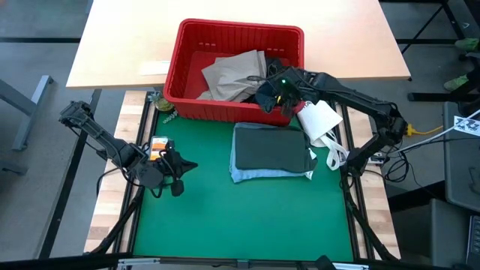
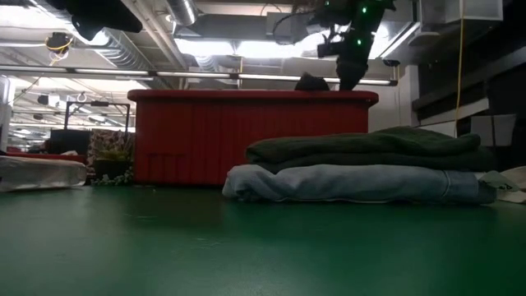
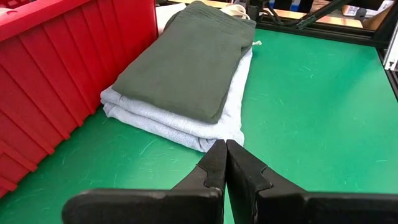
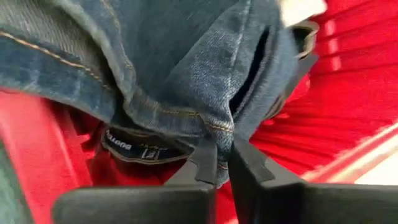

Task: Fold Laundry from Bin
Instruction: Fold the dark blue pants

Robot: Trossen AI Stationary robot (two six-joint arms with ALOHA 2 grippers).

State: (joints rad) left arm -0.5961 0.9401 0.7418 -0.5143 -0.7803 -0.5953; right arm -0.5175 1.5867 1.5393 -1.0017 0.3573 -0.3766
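Observation:
The red bin [image 1: 240, 25] stands at the far edge of the green mat. It holds tan trousers [image 1: 234, 75] and dark blue denim jeans [image 1: 267, 88], bunched in its near right corner. My right gripper [image 1: 276, 93] reaches into that corner and is shut on the jeans. In front of the bin, a folded dark green garment [image 1: 270, 146] lies on top of a folded light blue one [image 1: 251, 175]. My left gripper [image 1: 187, 166] hovers shut over the mat's left side, with nothing between its fingers [image 3: 214, 158]. My right gripper pinches a stitched, seamed fold of the denim [image 4: 217, 127] between its two fingers, several layers thick. The fingers slant down into the bin from above. The rest of the jeans [image 4: 155, 56] is bunched against the bin's red wall [image 4: 348, 124].
A white bag-like item [image 1: 319, 120] with loops lies to the right of the folded stack, under my right arm. A small orange-and-black object [image 1: 157, 145] sits at the mat's left edge. A pale wooden table [image 1: 120, 45] lies beyond the bin. Bare green mat [image 1: 240, 225] stretches toward the near edge.

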